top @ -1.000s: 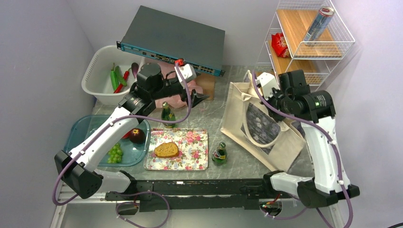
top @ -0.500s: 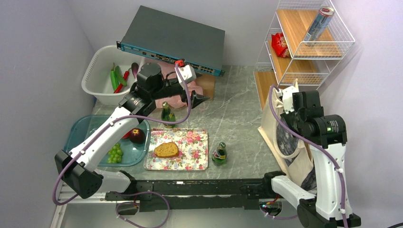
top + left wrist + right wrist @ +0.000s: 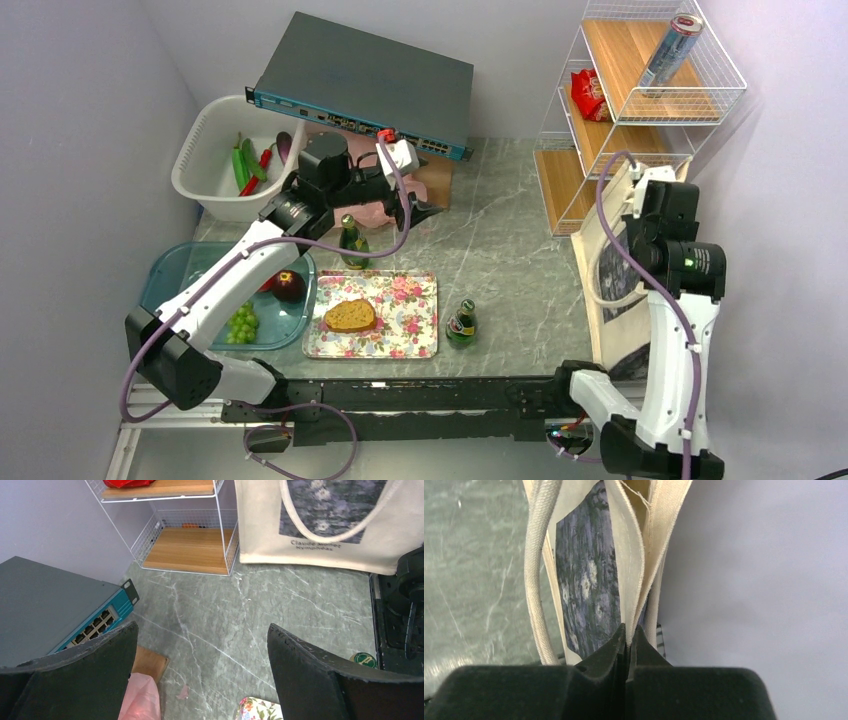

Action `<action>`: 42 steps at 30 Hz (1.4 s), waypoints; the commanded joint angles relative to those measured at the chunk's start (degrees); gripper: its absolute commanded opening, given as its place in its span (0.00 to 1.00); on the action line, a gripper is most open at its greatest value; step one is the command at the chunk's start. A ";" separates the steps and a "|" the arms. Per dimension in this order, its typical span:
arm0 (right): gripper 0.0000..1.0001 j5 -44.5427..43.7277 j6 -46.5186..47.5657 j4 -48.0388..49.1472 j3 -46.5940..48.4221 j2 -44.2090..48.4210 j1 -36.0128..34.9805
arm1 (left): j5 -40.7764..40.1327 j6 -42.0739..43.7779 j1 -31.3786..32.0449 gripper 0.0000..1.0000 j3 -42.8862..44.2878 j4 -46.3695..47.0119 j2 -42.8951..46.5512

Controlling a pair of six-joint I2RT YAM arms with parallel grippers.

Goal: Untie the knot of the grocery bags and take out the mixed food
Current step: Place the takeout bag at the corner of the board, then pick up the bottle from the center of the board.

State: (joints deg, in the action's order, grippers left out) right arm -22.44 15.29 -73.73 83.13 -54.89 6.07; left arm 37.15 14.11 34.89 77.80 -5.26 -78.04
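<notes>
The beige canvas tote (image 3: 608, 290) with its dark printed panel hangs at the table's right edge. My right gripper (image 3: 640, 192) is shut on its top hem, as the right wrist view (image 3: 628, 630) shows, with the tote (image 3: 589, 580) hanging below. My left gripper (image 3: 425, 205) is open and empty above the table (image 3: 202, 630), beside the pink plastic bag (image 3: 365, 197), which is mostly hidden under the arm. The knot is out of view. Peppers (image 3: 243, 165) lie in a white basin. Grapes (image 3: 241, 322) and a plum (image 3: 289, 287) lie in a teal tray. Bread (image 3: 350, 316) lies on a floral tray (image 3: 405, 340).
Two green bottles stand by the floral tray, one behind it (image 3: 351, 240) and one to its right (image 3: 461, 322). A network switch (image 3: 370, 80) sits at the back. A wire shelf (image 3: 600, 140) at back right holds a silver can (image 3: 672, 50) and a red snack packet (image 3: 588, 92).
My right arm has swung the tote from the table's right half out to the right edge and turned it upright. My left arm has shifted slightly to the right.
</notes>
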 commanded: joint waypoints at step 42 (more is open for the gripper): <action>0.92 56.13 15.93 -3.40 8.74 -10.74 -22.68 | 5.23 17.00 -21.45 0.99 -9.21 -30.07 13.59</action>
State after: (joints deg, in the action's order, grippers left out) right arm 34.54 31.62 -81.82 96.95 -68.62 -6.55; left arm 42.59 30.81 13.52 68.53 -32.91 -67.66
